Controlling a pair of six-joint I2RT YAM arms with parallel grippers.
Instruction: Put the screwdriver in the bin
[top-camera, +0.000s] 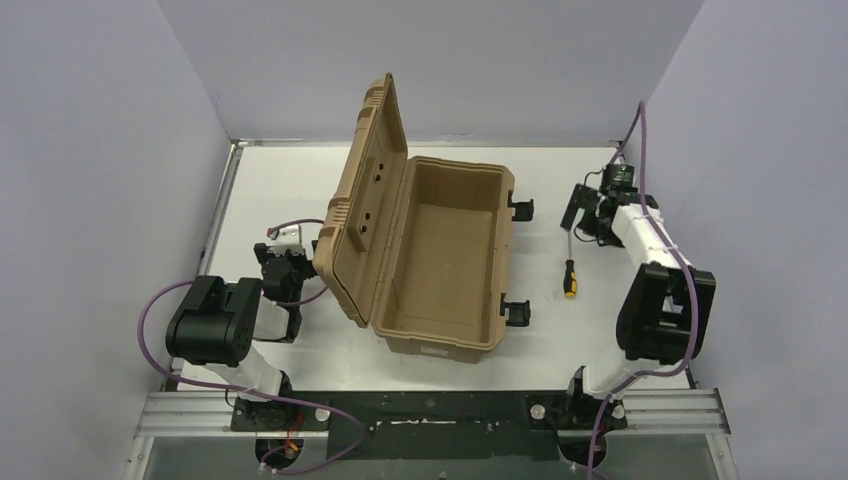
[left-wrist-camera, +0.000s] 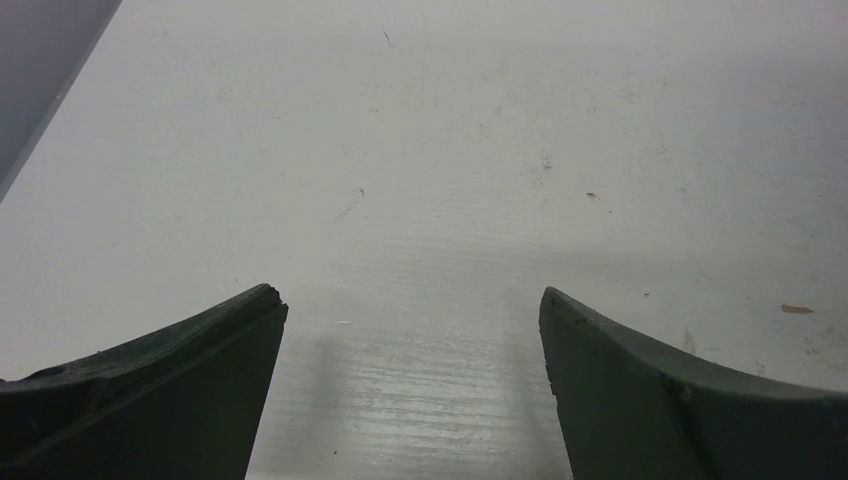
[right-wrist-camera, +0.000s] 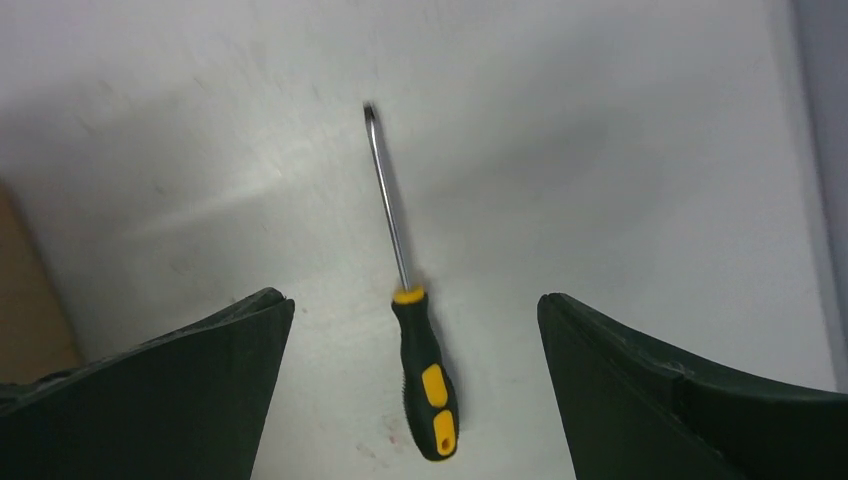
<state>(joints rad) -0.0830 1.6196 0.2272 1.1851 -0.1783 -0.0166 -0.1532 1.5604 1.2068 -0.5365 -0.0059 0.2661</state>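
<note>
The screwdriver (top-camera: 570, 278) lies flat on the white table (top-camera: 270, 190), just right of the open tan bin (top-camera: 440, 345), handle toward the arms' bases. The right gripper (right-wrist-camera: 414, 300) hovers above it, jaws spread wide, holding nothing. The left gripper (left-wrist-camera: 412, 300), equally wide and empty, sits low over bare table left of the raised lid (top-camera: 365, 190). Nothing is in the bin yet, so grasp, lift and drop all appear to lie ahead.
</note>
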